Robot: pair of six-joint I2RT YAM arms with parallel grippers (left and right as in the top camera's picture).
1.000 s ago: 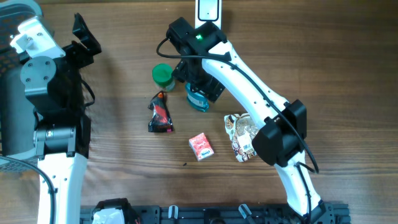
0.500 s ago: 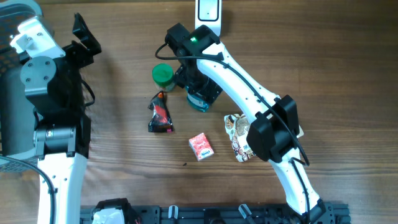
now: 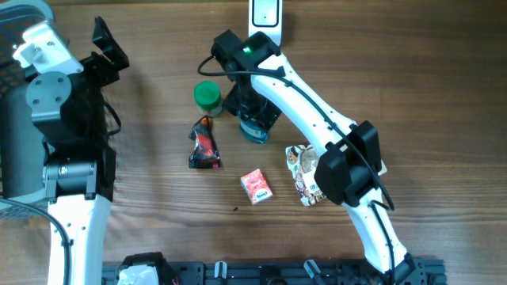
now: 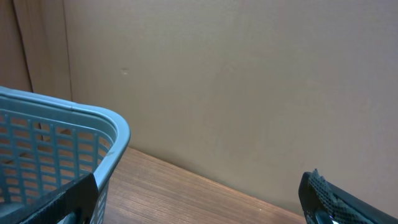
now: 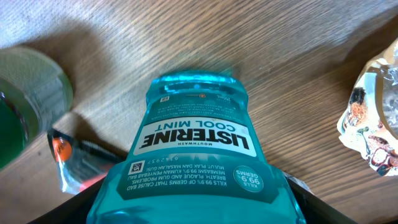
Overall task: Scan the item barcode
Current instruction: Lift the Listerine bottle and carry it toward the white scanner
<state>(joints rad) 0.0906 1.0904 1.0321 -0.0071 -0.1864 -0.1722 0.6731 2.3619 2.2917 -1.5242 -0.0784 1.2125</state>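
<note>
A teal Listerine mouthwash bottle (image 3: 256,132) stands on the wooden table, just right of centre at the back. In the right wrist view the bottle (image 5: 193,124) fills the frame, its label upside down with a small square code (image 5: 138,167) on it. My right gripper (image 3: 252,117) reaches down over the bottle. Its jaws (image 5: 193,190) press against both sides of the bottle with no gap showing. My left gripper (image 3: 108,47) is raised at the far left, open and empty (image 4: 199,208), facing a plain wall.
A green-lidded jar (image 3: 207,95) stands just left of the bottle. A red-and-black packet (image 3: 203,145), a small red box (image 3: 256,187) and a foil snack bag (image 3: 307,176) lie nearer the front. A white scanner (image 3: 264,12) sits at the back edge. A blue basket (image 4: 62,124) is at the left.
My right jaws have narrowed onto the bottle's sides and the right arm's elbow has shifted slightly left. The left arm has not moved.
</note>
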